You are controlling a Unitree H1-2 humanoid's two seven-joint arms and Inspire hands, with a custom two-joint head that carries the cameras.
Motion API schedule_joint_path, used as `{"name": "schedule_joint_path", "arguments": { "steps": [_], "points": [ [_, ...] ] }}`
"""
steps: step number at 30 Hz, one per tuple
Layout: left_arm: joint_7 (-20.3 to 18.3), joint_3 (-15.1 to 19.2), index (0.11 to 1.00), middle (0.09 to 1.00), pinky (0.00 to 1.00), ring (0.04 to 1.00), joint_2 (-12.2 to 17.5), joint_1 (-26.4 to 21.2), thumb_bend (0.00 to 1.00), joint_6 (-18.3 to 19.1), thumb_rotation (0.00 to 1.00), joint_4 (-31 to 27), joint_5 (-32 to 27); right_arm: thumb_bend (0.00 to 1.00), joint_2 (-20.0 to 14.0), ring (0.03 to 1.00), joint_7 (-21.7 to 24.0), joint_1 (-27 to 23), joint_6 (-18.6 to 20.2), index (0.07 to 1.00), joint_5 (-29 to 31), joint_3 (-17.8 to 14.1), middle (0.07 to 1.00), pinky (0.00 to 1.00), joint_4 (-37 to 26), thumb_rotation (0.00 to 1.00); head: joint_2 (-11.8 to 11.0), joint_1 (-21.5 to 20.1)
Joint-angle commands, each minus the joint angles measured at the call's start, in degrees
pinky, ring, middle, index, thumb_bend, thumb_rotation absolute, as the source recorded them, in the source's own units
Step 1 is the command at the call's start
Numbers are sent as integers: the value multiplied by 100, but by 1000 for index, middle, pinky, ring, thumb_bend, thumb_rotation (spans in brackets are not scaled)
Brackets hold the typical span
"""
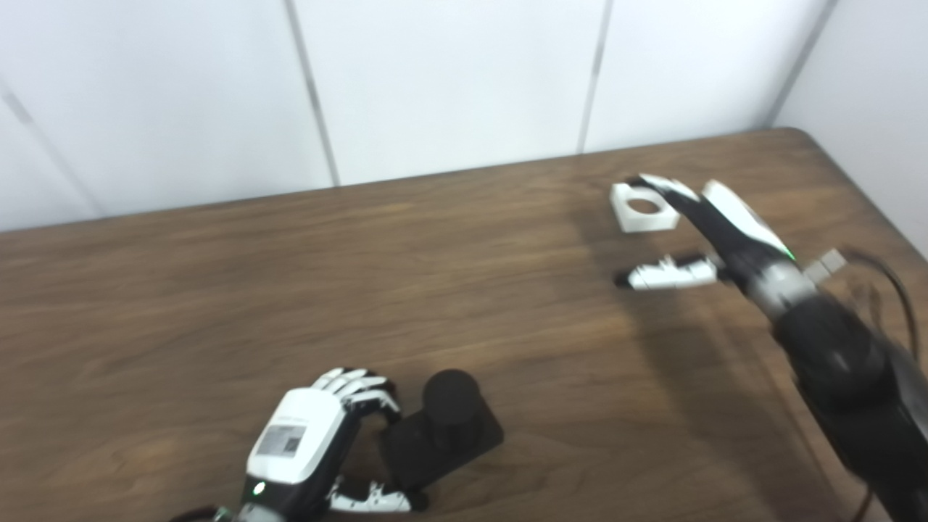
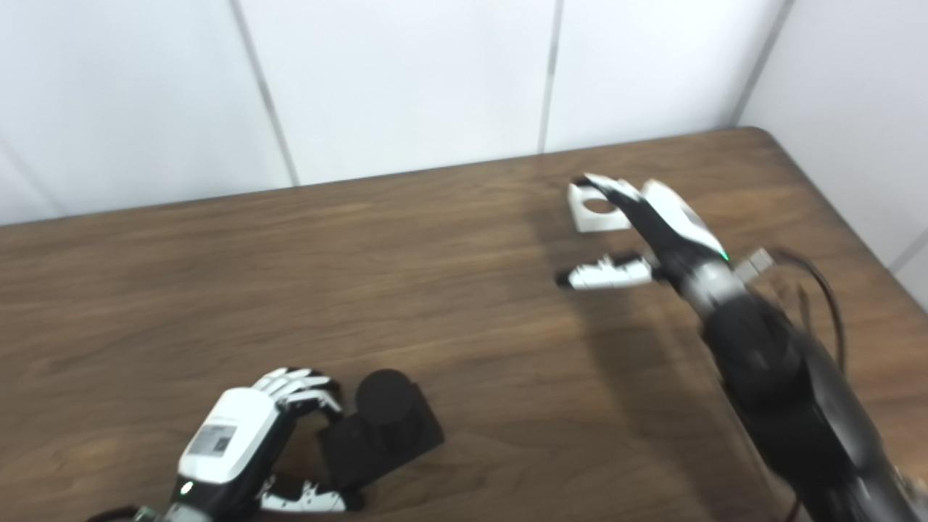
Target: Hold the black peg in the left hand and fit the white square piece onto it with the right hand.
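Observation:
The black peg (image 1: 449, 424), a round post on a square black base, stands on the wooden table (image 1: 290, 290) near the front. My left hand (image 1: 319, 435) is beside its left edge, fingers curled near the base and thumb under its front corner; it is half closed around the base. The white square piece (image 1: 641, 208) with a round hole lies flat at the far right. My right hand (image 1: 699, 232) hovers over its right side, open, fingers stretched toward it and thumb spread out to the left. The same scene shows in the right eye view, with peg (image 2: 380, 424) and piece (image 2: 598, 209).
White wall panels (image 1: 449, 80) stand behind the table's far edge. The table's right edge (image 1: 884, 217) runs close to my right arm. A cable (image 1: 888, 279) loops off the right forearm.

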Motion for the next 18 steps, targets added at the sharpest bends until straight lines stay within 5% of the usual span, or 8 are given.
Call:
{"name": "schedule_joint_path", "arguments": {
  "steps": [1,8,13,18],
  "points": [
    [-120,45,492,760,835,818,145,123,513,30,44,223,172,820,-228,963,-103,-330,-182,858,-275,-9,924,870,266,238,-30,-66],
    [-107,186,491,751,816,811,175,194,514,-71,43,169,111,853,-493,944,-299,-1029,-749,829,-678,137,908,872,1407,195,-117,-350],
    [-95,250,492,753,819,815,218,218,514,-175,43,193,41,850,-685,977,-111,-1660,-854,820,-973,475,930,950,2243,207,-64,-476],
    [-102,330,492,753,828,816,204,269,514,-252,43,202,-19,869,-739,994,-60,-2189,-941,814,-1096,743,959,913,3024,211,-49,-502]
  ]
}}
